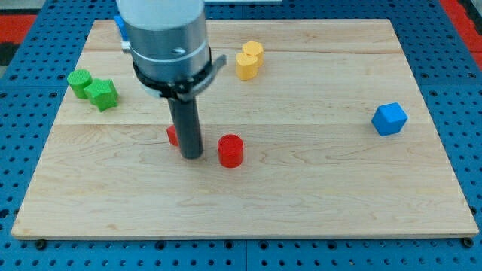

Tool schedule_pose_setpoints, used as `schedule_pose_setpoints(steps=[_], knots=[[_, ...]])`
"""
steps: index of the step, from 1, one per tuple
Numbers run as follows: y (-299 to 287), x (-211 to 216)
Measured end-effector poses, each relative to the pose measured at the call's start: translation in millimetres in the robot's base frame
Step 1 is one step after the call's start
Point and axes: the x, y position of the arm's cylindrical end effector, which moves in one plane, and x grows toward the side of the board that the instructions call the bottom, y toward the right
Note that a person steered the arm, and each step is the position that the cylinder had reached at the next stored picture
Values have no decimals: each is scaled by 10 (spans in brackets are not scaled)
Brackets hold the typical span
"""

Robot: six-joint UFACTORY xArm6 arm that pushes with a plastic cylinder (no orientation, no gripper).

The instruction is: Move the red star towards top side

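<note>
A red block [172, 135], mostly hidden behind my rod, sits left of the board's middle; its shape cannot be made out. My tip [192, 156] rests on the board just right of and below it, touching or nearly touching it. A red cylinder [230, 150] stands just right of my tip.
Two green blocks [92, 88] sit at the left edge of the wooden board [316, 188]. Two yellow blocks [248, 60] lie near the top middle. A blue cube [389, 118] sits at the right. A blue block [120, 27] peeks out behind the arm at the top left.
</note>
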Motion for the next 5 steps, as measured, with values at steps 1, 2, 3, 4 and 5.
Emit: schedule_pose_setpoints(steps=[1,2,3,4,5], knots=[[-284,-196],[-539,-433],[-586,-770],[-310,-1047],[-123,-910]])
